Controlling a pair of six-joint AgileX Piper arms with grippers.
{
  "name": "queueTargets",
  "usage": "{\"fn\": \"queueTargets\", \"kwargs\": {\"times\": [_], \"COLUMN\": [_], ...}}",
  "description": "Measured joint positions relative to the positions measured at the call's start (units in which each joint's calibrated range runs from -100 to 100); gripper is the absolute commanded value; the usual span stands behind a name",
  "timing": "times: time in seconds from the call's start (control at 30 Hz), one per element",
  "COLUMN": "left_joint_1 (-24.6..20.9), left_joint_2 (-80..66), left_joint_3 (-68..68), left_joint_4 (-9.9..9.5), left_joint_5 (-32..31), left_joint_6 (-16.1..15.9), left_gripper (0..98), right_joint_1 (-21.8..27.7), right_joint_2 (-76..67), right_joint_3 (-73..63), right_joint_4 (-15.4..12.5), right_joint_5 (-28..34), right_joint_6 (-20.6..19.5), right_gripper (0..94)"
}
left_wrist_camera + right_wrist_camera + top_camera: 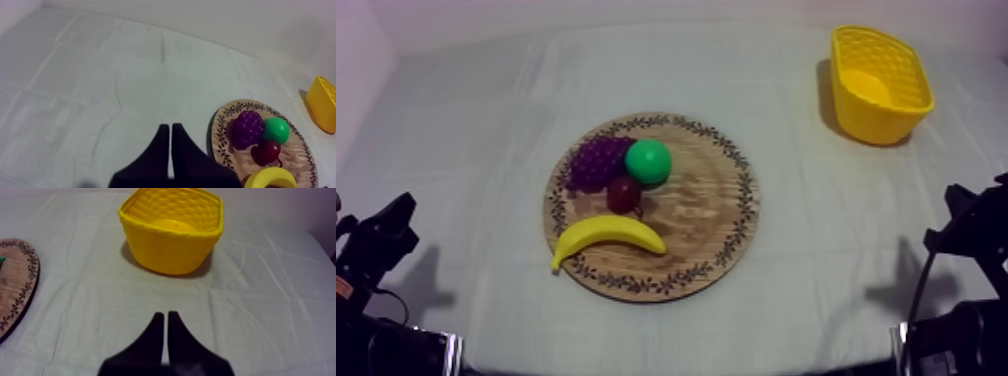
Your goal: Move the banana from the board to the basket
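Observation:
A yellow banana (pixel 607 239) lies on the front left part of the round wooden board (pixel 706 215) in the middle of the table. The yellow basket (pixel 879 83) stands at the far right, with nothing in it. My left gripper (pixel 398 222) rests low at the left side, well apart from the board; its fingers (pixel 170 131) lie together as a narrow wedge, shut on nothing, with the banana (pixel 270 178) off to their side. My right gripper (pixel 961 215) is up above the table at the right; its fingers (pixel 164 319) are shut too, pointing toward the basket (pixel 172 228).
On the board behind the banana sit a bunch of purple grapes (pixel 595 162), a green ball-shaped fruit (pixel 649 161) and a small red fruit (pixel 624 193). Bare cloth lies between the board's rim (pixel 20 288) and the basket.

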Motion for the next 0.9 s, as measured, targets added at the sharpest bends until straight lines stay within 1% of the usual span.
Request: {"fn": "queueTargets", "kwargs": {"times": [0.1,0.17,0.23,0.33,0.4,0.6,0.73,0.9], "left_joint_1": [0.00,0.00,0.00,0.00,0.00,0.00,0.00,0.00], "left_joint_2": [0.00,0.00,0.00,0.00,0.00,0.00,0.00,0.00], "left_joint_3": [0.00,0.00,0.00,0.00,0.00,0.00,0.00,0.00], "left_joint_4": [0.00,0.00,0.00,0.00,0.00,0.00,0.00,0.00], "left_joint_5": [0.00,0.00,0.00,0.00,0.00,0.05,0.05,0.05], "left_joint_6": [0.00,0.00,0.00,0.00,0.00,0.00,0.00,0.00], "left_gripper": [0.1,0.1,0.1,0.1,0.1,0.1,0.1,0.1], "right_joint_1": [0.50,1.31,2.42,3.73,3.66,2.79,1.63,-1.44], "right_joint_2": [0.00,0.00,-0.05,0.18,1.41,11.85,21.71,34.91], "right_joint_3": [-0.71,-2.47,-5.05,-9.78,-13.32,-27.51,-38.99,-53.75], "right_joint_4": [-0.99,-2.04,-3.68,-6.33,-7.98,-11.73,-13.55,-13.40], "right_joint_5": [-2.52,-4.20,-5.17,-4.57,-4.48,-3.76,-0.12,7.41], "right_joint_6": [0.30,0.27,0.48,1.52,1.68,1.85,2.39,1.85], "right_gripper": [0.6,0.6,0.6,0.6,0.6,0.6,0.6,0.6]}}
